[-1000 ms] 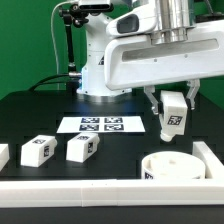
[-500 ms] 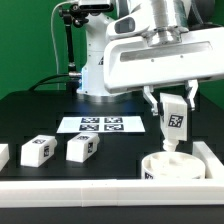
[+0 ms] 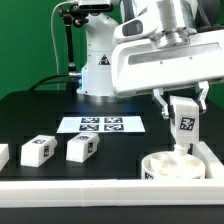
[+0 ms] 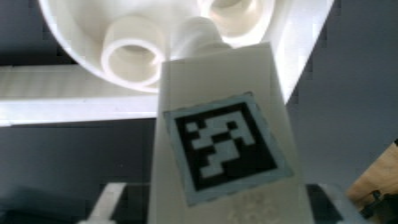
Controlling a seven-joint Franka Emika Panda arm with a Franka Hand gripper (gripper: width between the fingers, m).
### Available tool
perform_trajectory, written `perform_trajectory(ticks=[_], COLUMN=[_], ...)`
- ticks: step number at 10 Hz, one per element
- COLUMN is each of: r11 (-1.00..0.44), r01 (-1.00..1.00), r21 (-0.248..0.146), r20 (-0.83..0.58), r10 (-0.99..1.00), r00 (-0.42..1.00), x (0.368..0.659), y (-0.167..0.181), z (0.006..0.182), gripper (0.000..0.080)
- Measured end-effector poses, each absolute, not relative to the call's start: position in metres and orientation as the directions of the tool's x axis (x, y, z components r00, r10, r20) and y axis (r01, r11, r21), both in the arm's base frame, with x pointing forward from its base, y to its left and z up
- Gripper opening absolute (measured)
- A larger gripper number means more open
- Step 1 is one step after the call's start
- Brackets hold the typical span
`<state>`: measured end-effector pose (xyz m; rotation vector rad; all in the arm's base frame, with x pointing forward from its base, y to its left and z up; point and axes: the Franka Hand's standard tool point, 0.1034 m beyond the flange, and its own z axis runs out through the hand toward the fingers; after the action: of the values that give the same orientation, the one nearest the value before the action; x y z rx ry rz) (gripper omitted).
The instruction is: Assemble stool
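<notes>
The short white blocky plastic leg (image 3: 186,128), a black-and-white square tag on its face, hangs slightly tilted in the pincer (image 3: 183,112), whose jaws are pinching it by two opposite sides. Its lower end reaches the far part of the round thick white plastic seat disc (image 3: 160,168); whether the two touch I cannot tell. In the wrist view the leg (image 4: 217,140) points toward the smooth tubular sockets of the seat disc (image 4: 107,45).

The disc sits near the desk's corner on the exterior view's right, hemmed in by the long white border rails (image 3: 100,188) — little room there, while the matt black desk (image 3: 30,115) lies open toward the left. One spare white tagged leg (image 3: 37,150) and a second spare leg (image 3: 82,148) lie near each other, apart from the disc, with the flat white marker board (image 3: 100,125) behind them.

Against half a second ago, leg and pincer stand further toward the exterior view's right.
</notes>
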<state>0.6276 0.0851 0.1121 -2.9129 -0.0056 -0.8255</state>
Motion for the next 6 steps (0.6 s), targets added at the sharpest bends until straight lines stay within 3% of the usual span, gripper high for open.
perform_trajectory(ticks=[6], r11=[-0.992], r01=[0.052], r21=[-0.115], r20=[0.52], r10=[-0.016], r00=[0.854], x=[0.629], y=[0.1], z=[0.106], gripper=[0.0328])
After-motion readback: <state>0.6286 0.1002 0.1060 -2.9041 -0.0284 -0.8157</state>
